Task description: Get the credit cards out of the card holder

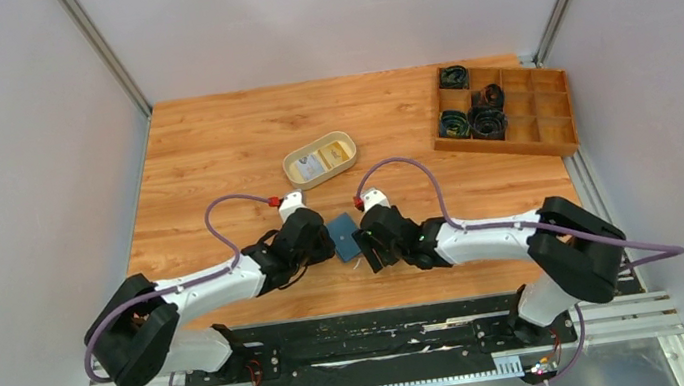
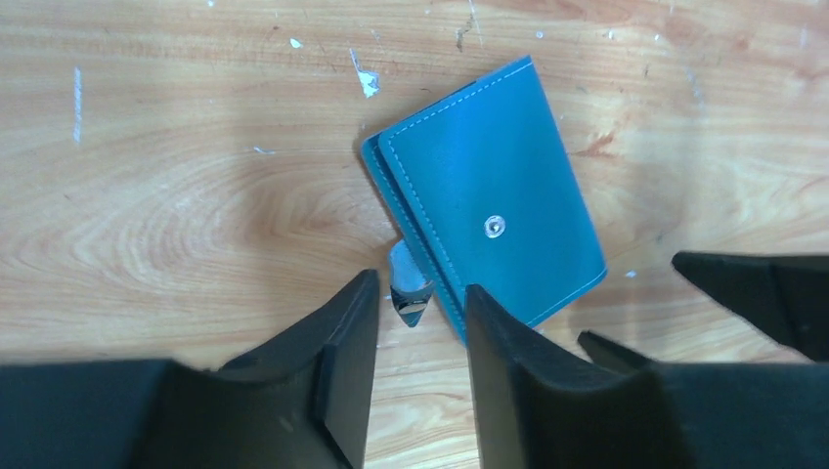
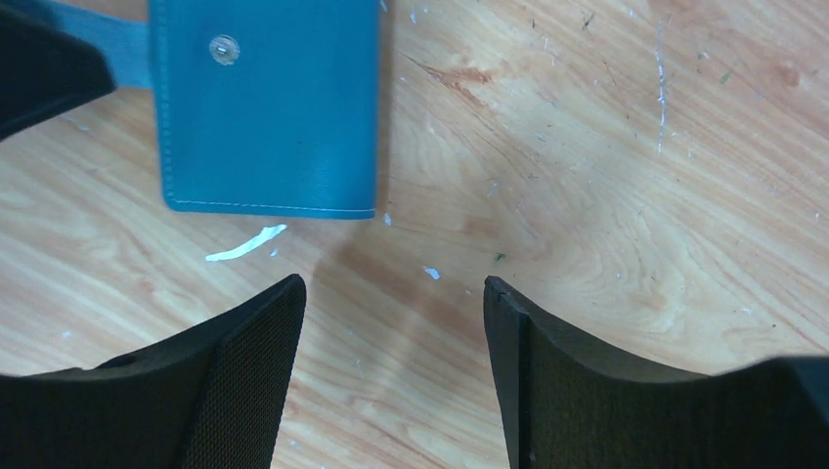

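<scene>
The blue card holder (image 1: 345,236) lies folded shut on the wooden table between my two grippers, its snap stud facing up (image 2: 496,226). Its closing tab (image 2: 411,283) sticks out from under the left edge. My left gripper (image 2: 420,288) is open, and the tab sits loose just ahead of the gap between its fingertips. My right gripper (image 3: 393,283) stands open over bare wood, just short of the holder's edge (image 3: 269,127). A whitish credit card (image 1: 312,165) and a yellow one (image 1: 340,153) lie in the cream oval tray (image 1: 318,141).
A wooden compartment box (image 1: 505,109) with coiled black cables stands at the back right. Small white flecks (image 3: 244,244) dot the table (image 1: 211,151) near the holder. Grey walls close in the table on both sides.
</scene>
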